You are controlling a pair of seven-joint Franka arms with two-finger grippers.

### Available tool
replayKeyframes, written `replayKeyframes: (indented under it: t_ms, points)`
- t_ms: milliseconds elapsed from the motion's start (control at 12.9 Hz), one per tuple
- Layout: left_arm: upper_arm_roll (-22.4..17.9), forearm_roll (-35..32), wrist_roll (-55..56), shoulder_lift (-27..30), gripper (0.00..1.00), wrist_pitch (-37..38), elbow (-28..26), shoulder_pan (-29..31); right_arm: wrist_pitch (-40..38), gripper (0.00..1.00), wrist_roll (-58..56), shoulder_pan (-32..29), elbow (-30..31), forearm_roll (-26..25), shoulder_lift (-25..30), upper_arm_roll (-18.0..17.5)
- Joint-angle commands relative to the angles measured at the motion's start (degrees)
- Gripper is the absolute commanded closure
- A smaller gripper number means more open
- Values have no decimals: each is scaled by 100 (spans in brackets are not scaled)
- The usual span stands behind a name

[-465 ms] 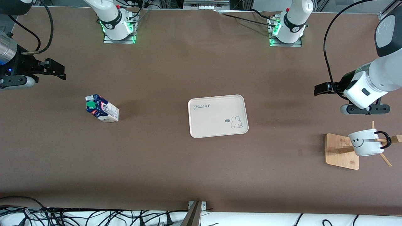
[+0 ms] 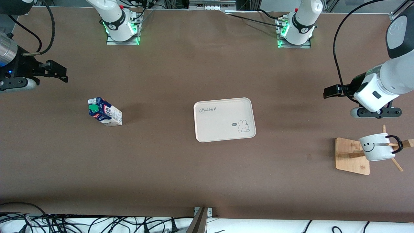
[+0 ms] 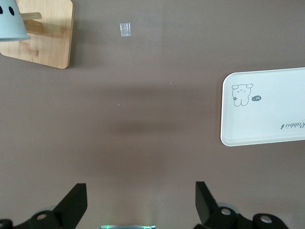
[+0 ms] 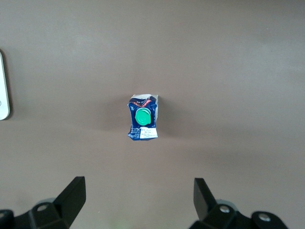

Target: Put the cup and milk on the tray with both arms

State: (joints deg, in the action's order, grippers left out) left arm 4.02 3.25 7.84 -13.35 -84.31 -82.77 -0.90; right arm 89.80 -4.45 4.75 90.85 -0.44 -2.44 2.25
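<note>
Left end effector (image 3: 138, 205) and right end effector (image 4: 137, 202) unmoved, open, empty

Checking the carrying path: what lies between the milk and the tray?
Only bare brown table between the milk and the tray, seen in the front view.

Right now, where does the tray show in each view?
Front view: tray at mid-table, between carton and mug rack.
Left wrist view: tray at the frame edge.
Right wrist view: only a sliver.
Shared landmark: the rabbit drawing shows in front and left wrist views.
</note>
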Motion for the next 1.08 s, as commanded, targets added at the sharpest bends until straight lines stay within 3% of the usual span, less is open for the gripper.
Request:
replayKeyframes:
  t_ms: [0, 775, 1007]
  points:
    - [2, 9, 42, -18, 0, 117, 112, -7, 46, 0, -29, 26, -6, 80, 68, -13]
    - [2, 9, 42, -18, 0, 117, 112, -15, 213, 0, -29, 157, -199, 36, -81, 39]
    - [2, 9, 42, -27, 0, 117, 112, -15, 152, 0, -47, 167, -190, 18, -562, 22]
